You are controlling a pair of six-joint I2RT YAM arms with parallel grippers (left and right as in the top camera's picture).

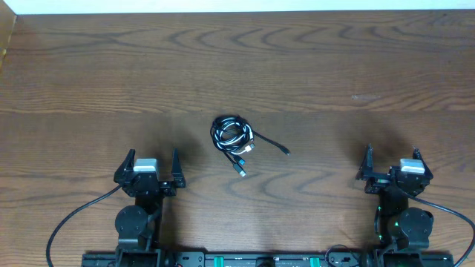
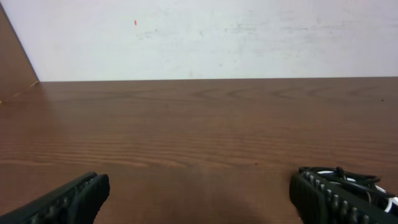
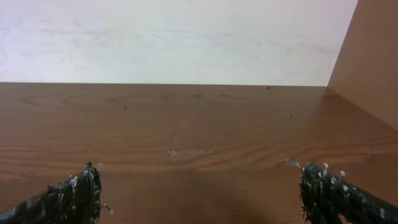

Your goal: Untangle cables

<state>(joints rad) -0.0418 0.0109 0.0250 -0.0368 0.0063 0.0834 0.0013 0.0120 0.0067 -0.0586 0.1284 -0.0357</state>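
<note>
Black arms [image 1: 134, 220], silver wrist blocks [image 1: 146, 165], ribbed black pincer fingers [image 2: 324, 194]

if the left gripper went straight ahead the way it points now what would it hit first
Nothing close: ahead of the left gripper lies only bare table up to the white wall. The cables sit off to its right, outside that line, though depth is hard to judge.

you had the cables [image 1: 236, 142] at frame centre on the table [image 1: 334, 59], left gripper [image 1: 153, 164] lower left, right gripper [image 1: 393, 165] lower right.
</note>
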